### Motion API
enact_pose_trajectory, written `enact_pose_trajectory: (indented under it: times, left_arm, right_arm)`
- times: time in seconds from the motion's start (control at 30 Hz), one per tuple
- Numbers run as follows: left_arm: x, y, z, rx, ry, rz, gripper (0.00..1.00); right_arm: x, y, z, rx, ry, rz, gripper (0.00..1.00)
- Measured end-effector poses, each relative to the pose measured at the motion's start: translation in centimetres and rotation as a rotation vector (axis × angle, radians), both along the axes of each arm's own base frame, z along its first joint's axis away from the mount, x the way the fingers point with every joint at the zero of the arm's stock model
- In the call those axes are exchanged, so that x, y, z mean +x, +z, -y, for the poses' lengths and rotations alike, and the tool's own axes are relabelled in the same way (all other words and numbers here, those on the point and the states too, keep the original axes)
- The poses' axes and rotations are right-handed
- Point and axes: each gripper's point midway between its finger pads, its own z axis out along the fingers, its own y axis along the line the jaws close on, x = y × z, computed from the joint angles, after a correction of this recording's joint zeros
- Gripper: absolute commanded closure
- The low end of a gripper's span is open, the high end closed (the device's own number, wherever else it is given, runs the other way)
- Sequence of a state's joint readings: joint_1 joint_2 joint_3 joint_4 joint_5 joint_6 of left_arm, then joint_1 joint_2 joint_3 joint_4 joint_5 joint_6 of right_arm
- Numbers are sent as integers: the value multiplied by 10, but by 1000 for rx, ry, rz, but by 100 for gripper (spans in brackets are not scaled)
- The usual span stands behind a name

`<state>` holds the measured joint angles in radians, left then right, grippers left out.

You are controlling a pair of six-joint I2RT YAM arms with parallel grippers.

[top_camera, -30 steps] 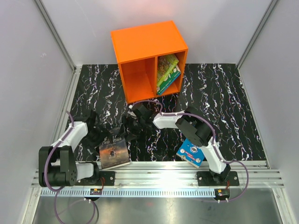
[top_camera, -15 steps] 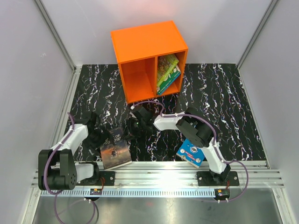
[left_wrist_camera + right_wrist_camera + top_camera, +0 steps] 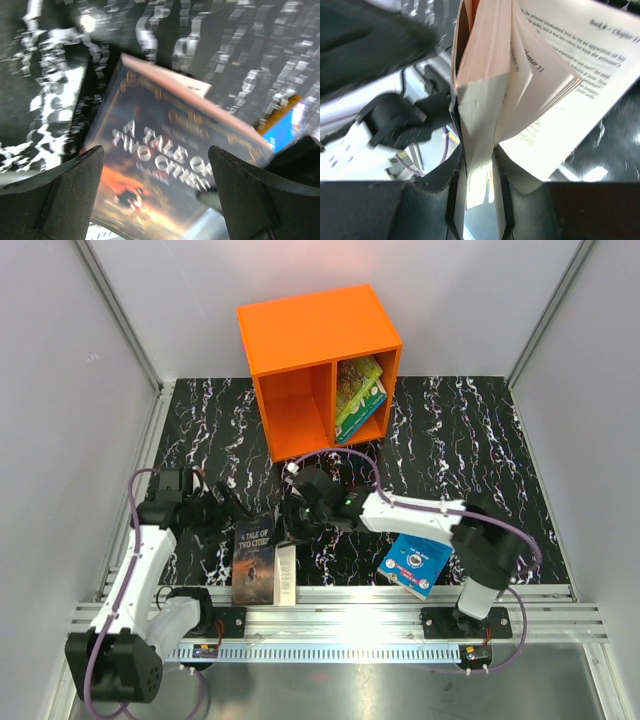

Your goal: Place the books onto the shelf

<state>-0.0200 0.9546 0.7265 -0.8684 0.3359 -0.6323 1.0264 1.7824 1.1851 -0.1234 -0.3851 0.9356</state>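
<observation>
The dark brown book "A Tale of Two Cities" (image 3: 254, 558) is held tilted up near the table's front edge, cover to the front, pages fanning out on its right side. My right gripper (image 3: 297, 519) is shut on the far end of this book; in the right wrist view the gripper (image 3: 479, 161) pinches a wad of pages (image 3: 480, 75) while other leaves splay to the right. My left gripper (image 3: 226, 507) stands open just left of the book; its fingers (image 3: 60, 192) straddle the cover (image 3: 150, 160) without touching it. The blue book (image 3: 415, 564) lies by the right arm's base. The orange shelf (image 3: 300, 335) holds two illustrated books (image 3: 360, 390) in its right compartment.
The shelf's left compartment (image 3: 296, 420) shows nothing inside. A metal rail (image 3: 340, 612) runs along the front edge behind the arm bases. Grey walls (image 3: 60, 390) close in the black marbled table (image 3: 480, 440) on both sides.
The right gripper has closed on the brown book's far end and the arm has lifted up. The left arm has swung up and back, off the book. The book has tilted up.
</observation>
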Motion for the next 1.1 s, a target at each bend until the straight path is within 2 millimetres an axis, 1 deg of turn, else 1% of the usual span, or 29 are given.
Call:
enact_pose_trajectory:
  times: [0.1, 0.2, 0.3, 0.4, 0.43, 0.5, 0.57, 0.63, 0.67, 0.7, 0.73, 0.8, 0.87, 1.0, 1.1]
  left_arm:
    - [0, 14, 7, -39, -20, 65, 10]
    - [2, 20, 12, -68, -38, 96, 10]
    - [3, 18, 20, -113, -61, 117, 10]
    - [0, 12, 36, -223, -93, 142, 10]
    - [0, 13, 44, -289, -103, 163, 10]
    - [-1, 20, 61, -421, -131, 217, 10]
    - [-2, 29, 72, -514, -163, 261, 8]
    - [-2, 44, 80, -590, -205, 312, 6]
    - [-1, 57, 84, -637, -234, 359, 5]
    - [0, 61, 86, -648, -245, 373, 4]
    - [1, 71, 88, -681, -260, 412, 3]
    - [3, 85, 91, -729, -285, 479, 1]
    - [2, 92, 93, -760, -297, 514, 1]
    - [4, 102, 95, -787, -320, 554, 1]
    - [6, 104, 98, -793, -333, 566, 1]
  right_arm:
    - [-5, 28, 13, 3, 2, 56, 100]
    - [-5, 49, 32, -12, -17, 106, 100]
    - [-3, 62, 49, -44, -38, 135, 100]
    - [5, 74, 66, -77, -70, 162, 100]
    - [8, 78, 72, -86, -84, 169, 100]
    - [14, 89, 83, -88, -109, 181, 100]
    - [22, 101, 95, -83, -142, 187, 100]
    - [30, 113, 105, -69, -173, 191, 100]
    - [36, 118, 110, -62, -192, 194, 100]
    - [41, 124, 114, -52, -211, 197, 100]
    - [47, 131, 119, -40, -227, 197, 100]
    - [55, 139, 124, -19, -246, 198, 100]
    - [59, 145, 126, 2, -249, 191, 100]
    - [53, 152, 123, 43, -221, 150, 100]
    - [47, 161, 117, 85, -193, 121, 100]
